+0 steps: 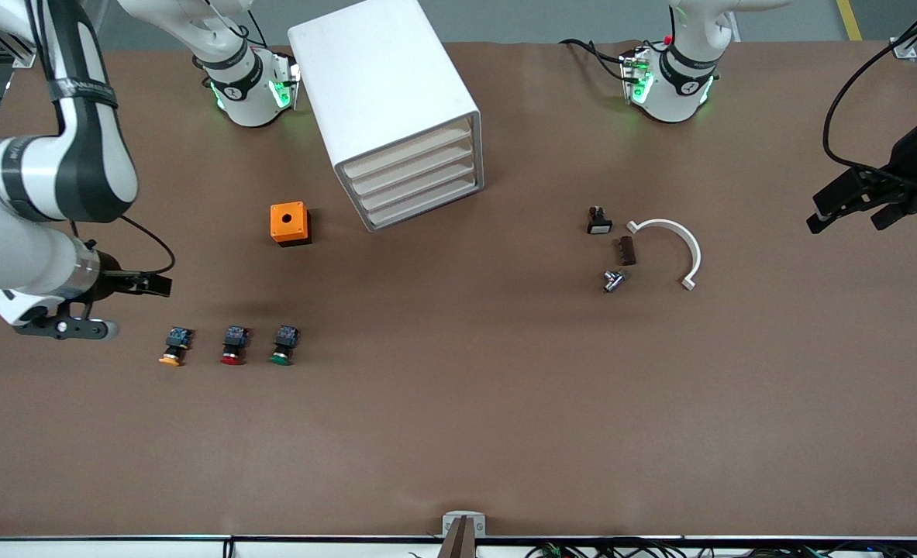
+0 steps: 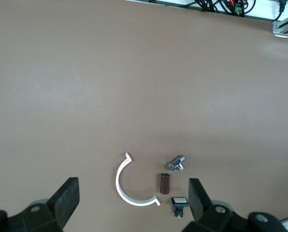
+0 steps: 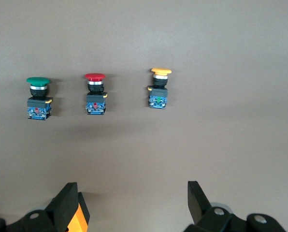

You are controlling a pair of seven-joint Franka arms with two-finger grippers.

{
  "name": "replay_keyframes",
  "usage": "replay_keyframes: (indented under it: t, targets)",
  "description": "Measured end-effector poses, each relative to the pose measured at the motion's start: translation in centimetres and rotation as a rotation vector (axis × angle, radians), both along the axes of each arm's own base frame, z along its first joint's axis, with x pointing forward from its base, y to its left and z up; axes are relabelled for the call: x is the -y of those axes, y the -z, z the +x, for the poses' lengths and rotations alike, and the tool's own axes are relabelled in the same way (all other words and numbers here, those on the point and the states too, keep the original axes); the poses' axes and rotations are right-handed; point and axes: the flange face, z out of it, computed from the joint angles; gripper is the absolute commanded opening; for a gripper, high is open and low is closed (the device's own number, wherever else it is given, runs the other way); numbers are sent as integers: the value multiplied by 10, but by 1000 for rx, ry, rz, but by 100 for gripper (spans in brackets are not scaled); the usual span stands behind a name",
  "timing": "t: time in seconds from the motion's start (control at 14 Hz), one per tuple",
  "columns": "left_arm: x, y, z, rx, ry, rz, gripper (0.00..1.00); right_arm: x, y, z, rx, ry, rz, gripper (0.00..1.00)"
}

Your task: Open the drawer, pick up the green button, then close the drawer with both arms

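both grippers are hanging wide open: right gripper is showing the green button closely, left gripper a white clip; cabinet is appearing solely in the front view's upper middle.

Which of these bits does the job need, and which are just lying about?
Needed: cabinet with its drawers shut; green button.

Lying about: red button; orange button; orange box; white clip; brown block; metal fitting; black switch.
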Motion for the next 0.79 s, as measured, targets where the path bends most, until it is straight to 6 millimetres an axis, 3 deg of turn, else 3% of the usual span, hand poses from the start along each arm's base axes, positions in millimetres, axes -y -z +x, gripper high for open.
replay_keyframes:
  t: [0.36,0.79]
  targets:
    - [0,-9,0,14,1,0,99,2,-51,-12,31,4,30,100]
    - [4,-4,8,7,8,-1,99,33,-103,-34,36,-27,63,100]
